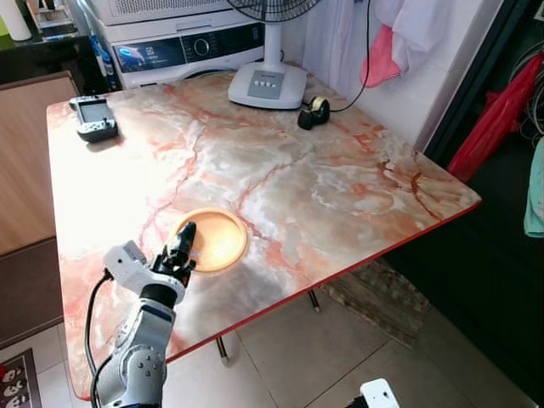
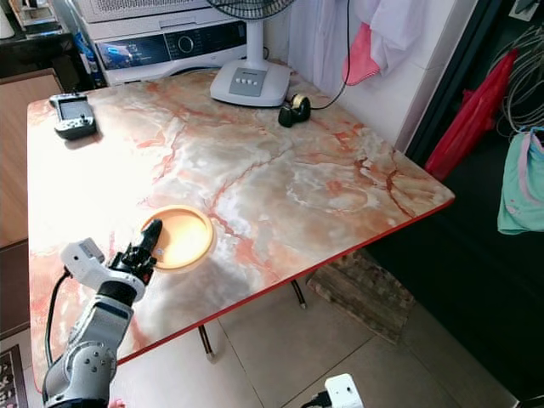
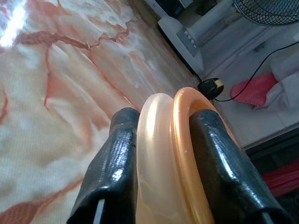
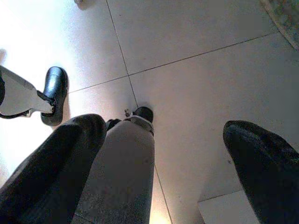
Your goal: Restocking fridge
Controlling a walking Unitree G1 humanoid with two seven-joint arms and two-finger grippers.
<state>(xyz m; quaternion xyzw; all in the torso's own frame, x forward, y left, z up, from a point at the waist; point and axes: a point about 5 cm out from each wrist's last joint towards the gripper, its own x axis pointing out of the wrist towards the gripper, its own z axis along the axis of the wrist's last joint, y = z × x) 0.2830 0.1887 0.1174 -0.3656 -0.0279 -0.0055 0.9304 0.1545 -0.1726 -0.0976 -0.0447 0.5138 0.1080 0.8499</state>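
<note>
- Marble-patterned table (image 1: 280, 178) with a red edge stands before me on a pale tiled floor (image 1: 340, 357); a washing machine (image 1: 178, 42) sits behind it.
- On the far side of the table I see a white fan base (image 1: 268, 85) with a small dark tape dispenser (image 1: 313, 112) just beside it, and a grey handheld device (image 1: 93, 117) lies at the far left corner.
- An orange plate (image 1: 217, 238) is held above the table near its front edge.
- My left gripper (image 1: 180, 248) is at the plate's near-left rim. In the left wrist view the fingers (image 3: 110, 172) are pinched on that rim, one on each side, narrowly spread.
- My right gripper (image 4: 163, 172) hangs low over the floor tiles, its jaws spread wide with nothing between them; a table leg with a black foot (image 4: 53, 88) shows beyond it.
- Red and pink cloths (image 1: 497, 110) hang at the right of the room.
</note>
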